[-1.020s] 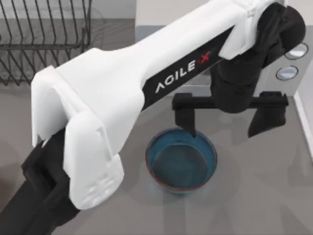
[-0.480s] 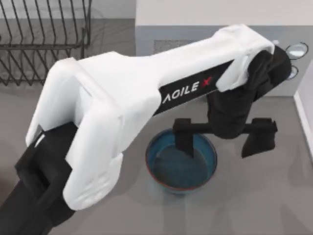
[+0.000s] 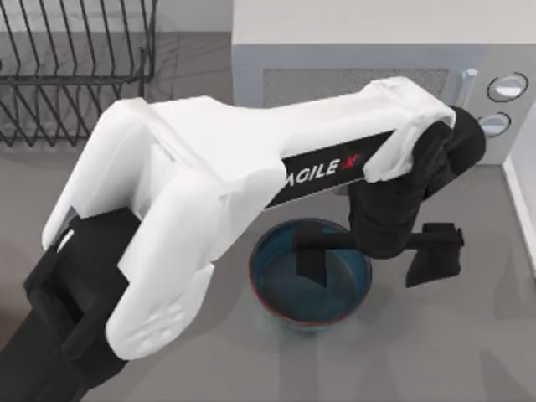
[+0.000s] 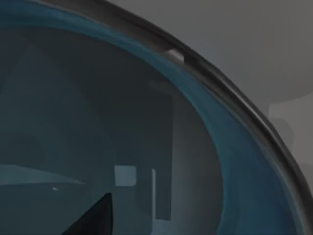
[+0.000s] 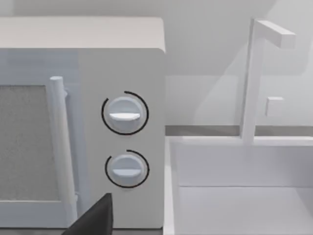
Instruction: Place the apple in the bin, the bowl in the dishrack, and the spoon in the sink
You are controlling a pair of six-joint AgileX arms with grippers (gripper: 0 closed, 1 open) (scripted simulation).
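The teal-blue bowl [image 3: 289, 303] with a reddish-brown rim sits upright on the grey table, front of centre. My left gripper [image 3: 368, 270] is open and straddles the bowl's right rim. One finger [image 3: 311, 266] hangs inside the bowl and the other [image 3: 429, 266] is outside to its right. The left wrist view looks closely into the bowl's greyish inside [image 4: 98, 122] and along its rim [image 4: 230, 93]. The black wire dishrack [image 3: 75, 67] stands at the back left. The white sink [image 5: 244, 196] with its tap is in the right wrist view. The apple, spoon and bin are out of view.
A white microwave [image 3: 360, 59] with two dials stands at the back, just behind the bowl. The sink's rim [image 3: 521, 201] runs along the right edge. My right gripper [image 5: 95, 220] is parked, facing the microwave's dials [image 5: 124, 115]. My left arm's white links cover the table's left front.
My left gripper has dropped and come forward from behind the bowl. Its left finger has passed from the far rim to inside the bowl. The arm has uncovered the microwave front.
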